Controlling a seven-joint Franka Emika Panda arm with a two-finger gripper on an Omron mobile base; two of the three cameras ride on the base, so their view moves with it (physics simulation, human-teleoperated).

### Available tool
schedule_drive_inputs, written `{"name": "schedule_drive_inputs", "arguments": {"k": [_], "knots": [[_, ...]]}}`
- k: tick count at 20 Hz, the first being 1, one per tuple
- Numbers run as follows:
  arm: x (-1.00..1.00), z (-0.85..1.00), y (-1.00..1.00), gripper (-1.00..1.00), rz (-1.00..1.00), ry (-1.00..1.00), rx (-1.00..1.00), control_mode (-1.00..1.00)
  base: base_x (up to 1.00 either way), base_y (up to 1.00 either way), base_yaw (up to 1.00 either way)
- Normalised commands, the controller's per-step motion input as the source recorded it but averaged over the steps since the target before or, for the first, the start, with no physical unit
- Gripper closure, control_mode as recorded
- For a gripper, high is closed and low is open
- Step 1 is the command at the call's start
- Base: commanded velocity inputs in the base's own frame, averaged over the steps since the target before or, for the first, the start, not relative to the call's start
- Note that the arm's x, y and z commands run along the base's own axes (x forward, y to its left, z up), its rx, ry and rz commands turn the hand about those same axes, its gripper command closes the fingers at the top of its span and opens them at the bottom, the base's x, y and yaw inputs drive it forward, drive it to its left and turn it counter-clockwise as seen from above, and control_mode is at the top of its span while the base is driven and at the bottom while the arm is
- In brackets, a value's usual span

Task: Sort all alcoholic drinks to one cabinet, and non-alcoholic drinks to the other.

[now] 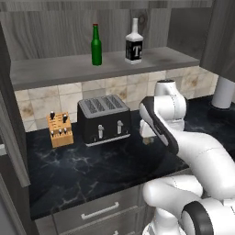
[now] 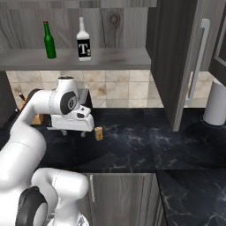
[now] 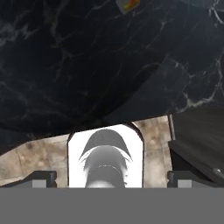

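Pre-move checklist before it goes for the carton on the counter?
1. End effector open, nothing between the tips: ok.
2. Orange-yellow carton upright on the counter, beside the hand: ok.
3. Green bottle and pale bottle upright on the open shelf: ok.
4. Cabinet door swung open: ok.
5. Soda can located: cannot tell.
6. Toaster clear of the carton: ok.

Black marble counter (image 1: 92, 170), beige tiled backsplash (image 1: 55, 94), grey drawers (image 1: 98, 212).
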Motion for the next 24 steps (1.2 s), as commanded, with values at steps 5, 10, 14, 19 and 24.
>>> {"name": "schedule_drive_inputs", "arguments": {"k": [5,10,14,19,24], "knots": [[0.29,-0.33,-0.06,-1.0,-0.01,-0.01,0.0,-1.0,0.0,0.0,0.0],[0.05,0.0,-0.24,-1.0,-0.01,-0.11,0.0,-1.0,0.0,0.0,0.0],[0.21,-0.12,-0.15,-1.0,-0.01,-0.08,0.0,-1.0,0.0,0.0,0.0],[0.33,-0.2,-0.01,-1.0,0.0,-0.08,0.0,-1.0,0.0,0.0,0.0],[0.35,-0.19,0.0,-1.0,0.0,-0.06,0.0,-1.0,0.0,0.0,0.0]]}}
